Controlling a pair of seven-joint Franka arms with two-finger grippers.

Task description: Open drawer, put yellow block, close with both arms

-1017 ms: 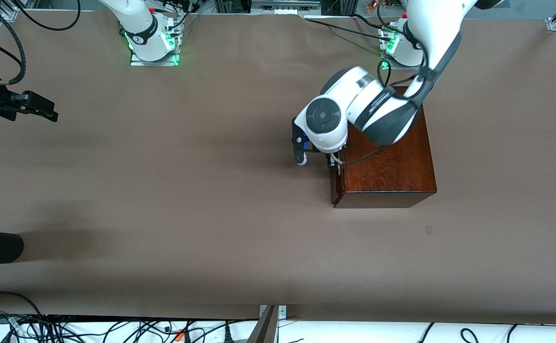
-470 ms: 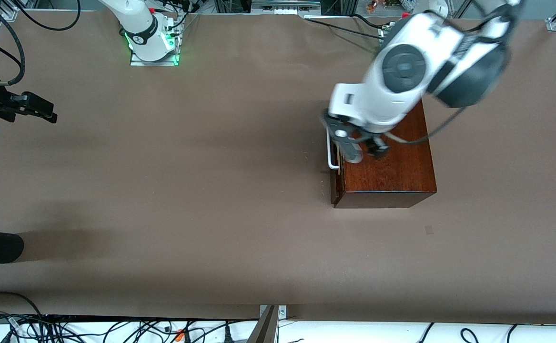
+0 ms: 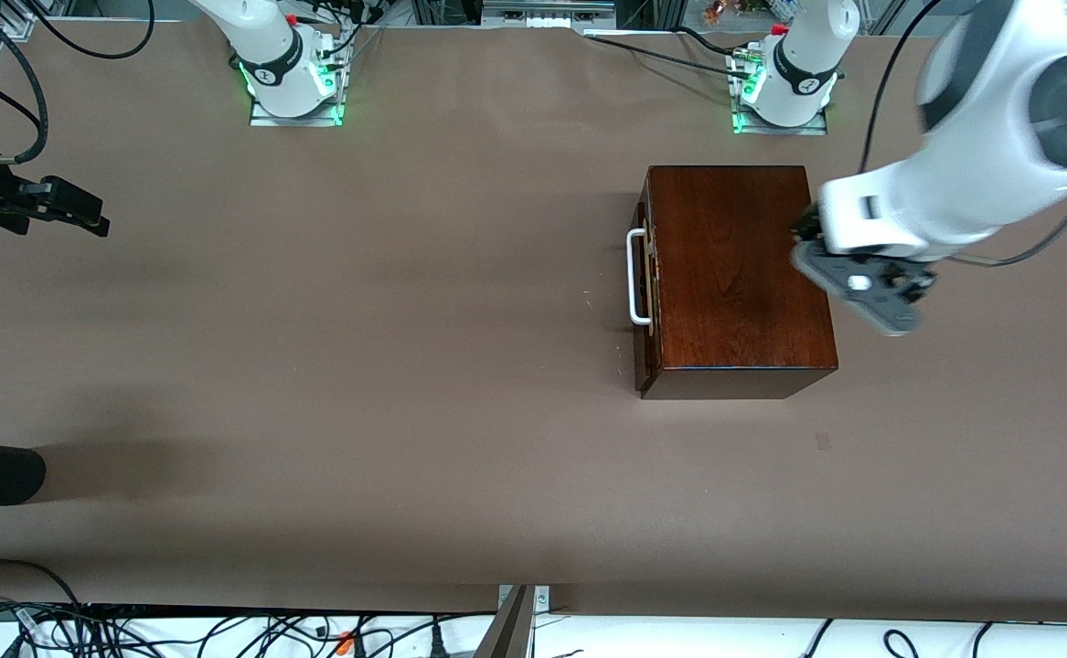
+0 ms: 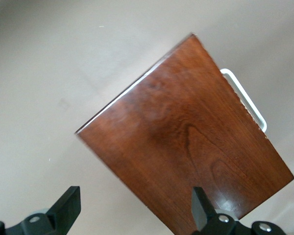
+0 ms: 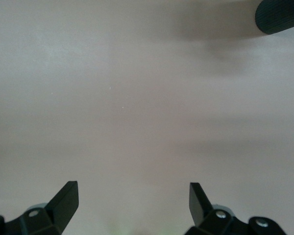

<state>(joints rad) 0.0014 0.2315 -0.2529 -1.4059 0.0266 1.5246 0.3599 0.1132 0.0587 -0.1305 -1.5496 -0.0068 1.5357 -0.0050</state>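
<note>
Now left gripper [image 3: 867, 297] spread wide over wooden box [image 3: 734, 274], drawer [image 3: 645, 283] shut, right gripper [image 3: 58, 210] waiting spread over table [image 3: 359, 366].

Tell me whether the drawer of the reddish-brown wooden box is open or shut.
Shut: the dark brown drawer front sits against the reddish-brown wooden box, no pale tray showing.

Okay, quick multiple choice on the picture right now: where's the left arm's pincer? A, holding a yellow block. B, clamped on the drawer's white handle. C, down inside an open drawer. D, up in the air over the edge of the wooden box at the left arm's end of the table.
D: the left pincer hangs open and empty over that edge of the wooden box, away from the white handle, and the drawer looks shut.
</note>
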